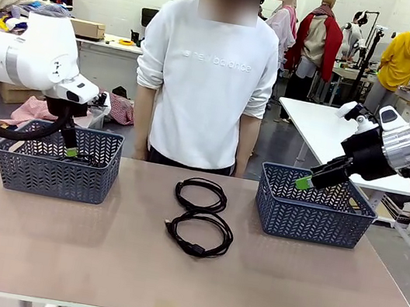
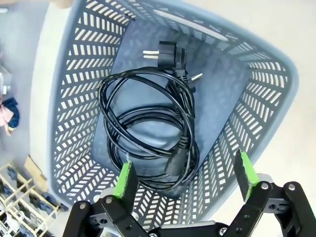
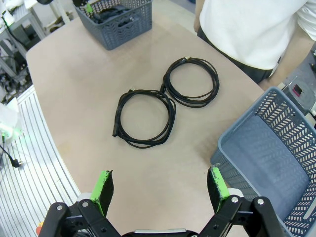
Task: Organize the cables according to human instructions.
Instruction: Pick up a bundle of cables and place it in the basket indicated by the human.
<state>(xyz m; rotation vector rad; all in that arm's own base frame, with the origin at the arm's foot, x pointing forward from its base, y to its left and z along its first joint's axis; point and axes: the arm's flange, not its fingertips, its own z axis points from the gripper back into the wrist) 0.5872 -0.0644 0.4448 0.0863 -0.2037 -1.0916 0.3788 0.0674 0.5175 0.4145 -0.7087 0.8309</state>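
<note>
View from my console. My left gripper (image 2: 185, 170) hung with its jaws wide and empty over the left basket (image 2: 74, 98), where one cable (image 2: 183, 118) lay coiled on the floor, filling the centre of the left wrist view with its pronged plug toward the top. My right gripper (image 3: 161, 187) was also spread wide, holding nothing, at the bottom of the right wrist view beside the right basket (image 3: 256, 148). Two more cables lay on the table (image 1: 54, 254) at the centre of the front view: a far coil (image 3: 215, 84) nearer the person (image 1: 205, 83) and a near coil (image 3: 120, 116), their loops touching or nearly so. I judged the cords light, limp and rubbery, likely to sag and unwind if lifted by one strand. I would pinch across the whole bundle of turns at one side of a loop, away from the plugs, and on the side farthest from the neighbouring coil.
</note>
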